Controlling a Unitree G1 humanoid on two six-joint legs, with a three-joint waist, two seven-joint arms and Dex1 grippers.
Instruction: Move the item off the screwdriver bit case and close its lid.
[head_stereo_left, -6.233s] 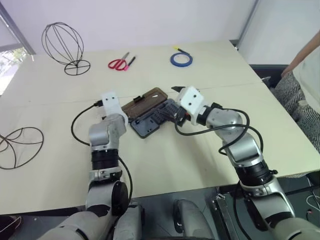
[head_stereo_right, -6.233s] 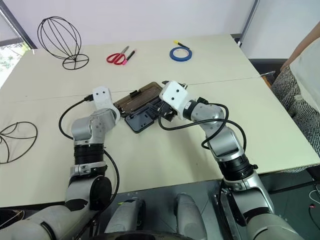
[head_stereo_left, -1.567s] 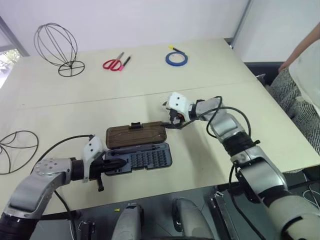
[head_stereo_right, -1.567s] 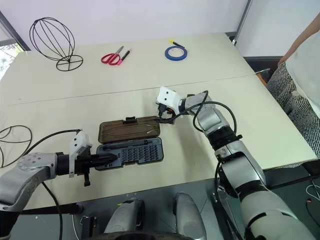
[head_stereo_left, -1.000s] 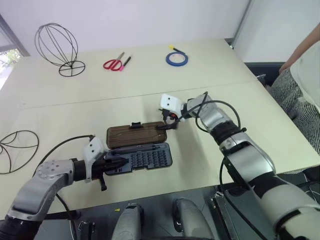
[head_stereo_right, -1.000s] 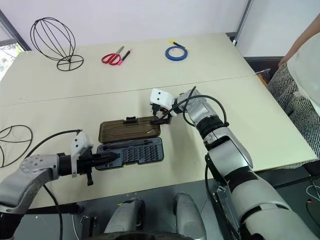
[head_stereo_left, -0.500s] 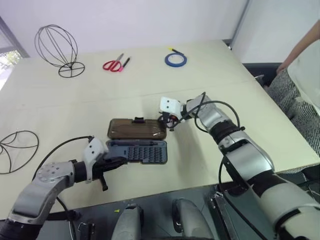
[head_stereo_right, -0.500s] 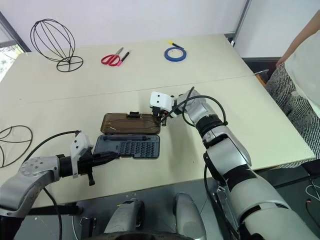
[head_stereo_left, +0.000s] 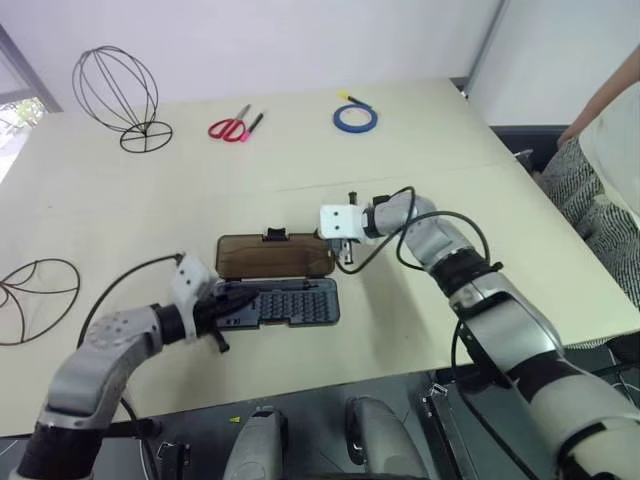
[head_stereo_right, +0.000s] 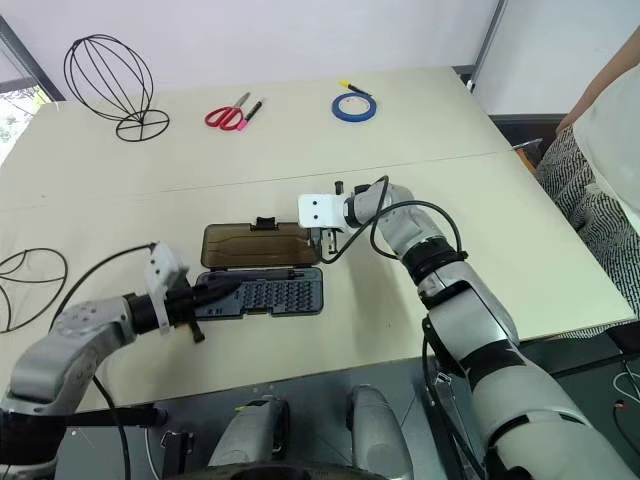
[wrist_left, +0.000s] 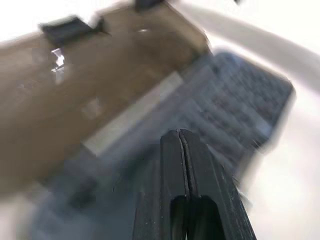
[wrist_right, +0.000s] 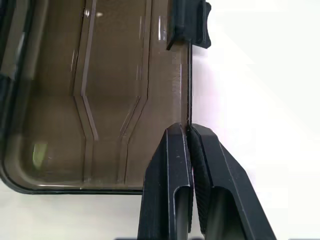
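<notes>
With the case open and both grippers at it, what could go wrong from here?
The right gripper is shut on just the thin long edge of the lid, near the latch; it may slip as the lid swings. The left gripper, shut at the case end, could be caught under the closing lid.

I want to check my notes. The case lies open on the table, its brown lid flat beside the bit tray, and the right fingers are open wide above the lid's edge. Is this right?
Not quite. The right fingers are shut, pinching the rim of the lid; the right wrist view shows it. The rest stands: the case lies open, lid flat beside the bit tray.
</notes>
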